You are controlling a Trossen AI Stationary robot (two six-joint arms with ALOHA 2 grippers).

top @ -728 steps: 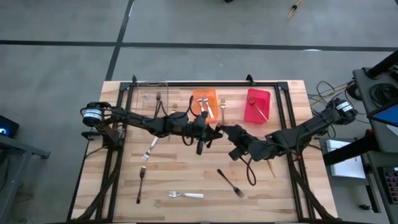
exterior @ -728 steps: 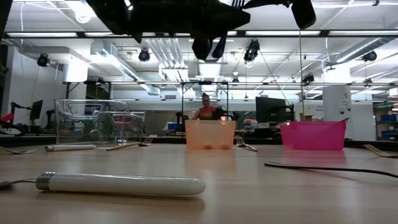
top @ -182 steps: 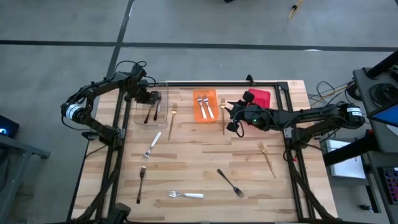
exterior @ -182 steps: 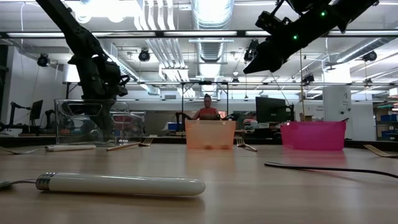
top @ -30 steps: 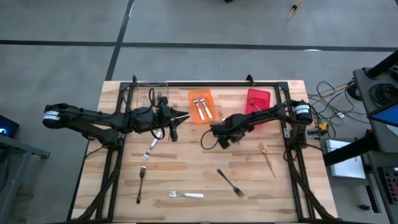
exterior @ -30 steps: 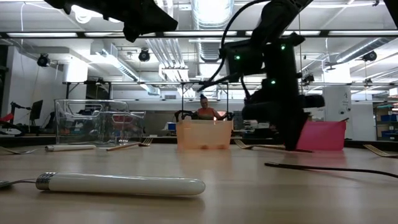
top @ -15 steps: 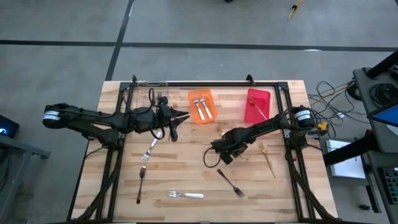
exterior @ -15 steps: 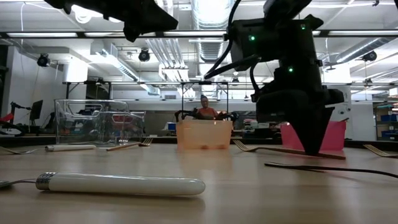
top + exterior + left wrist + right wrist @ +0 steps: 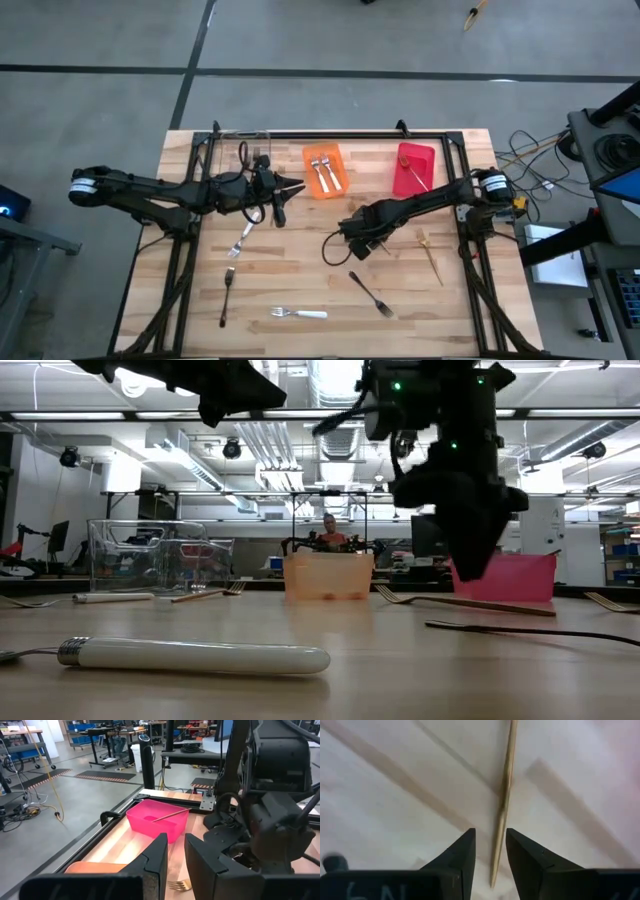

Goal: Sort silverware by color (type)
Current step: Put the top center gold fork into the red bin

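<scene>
The right gripper [image 9: 352,243] is hanging just right of centre in the high view, pointing down at the table [image 9: 300,275]. Its fingers [image 9: 464,855] are standing slightly parted with nothing between them, straddling the end of a gold fork [image 9: 504,795] that is lying flat on the wood below.

The left gripper [image 9: 281,203] is hovering left of centre, beside the orange bin [image 9: 323,170]; its fingers [image 9: 156,862] are showing a narrow gap and nothing is gripped.

Two white-handled forks [image 9: 321,168] are lying in the orange bin, and a gold fork is resting in the red bin [image 9: 414,168] toward the upper right. A dark fork [image 9: 243,155] is lying in the clear bin [image 9: 240,152] at the upper left. Loose on the table are another gold fork [image 9: 430,251] at the right, a dark fork [image 9: 371,292] at lower centre, a white-handled fork [image 9: 299,313] near the bottom edge, a dark fork [image 9: 227,293] at lower left, and a white-handled fork [image 9: 241,240] under the left arm.
</scene>
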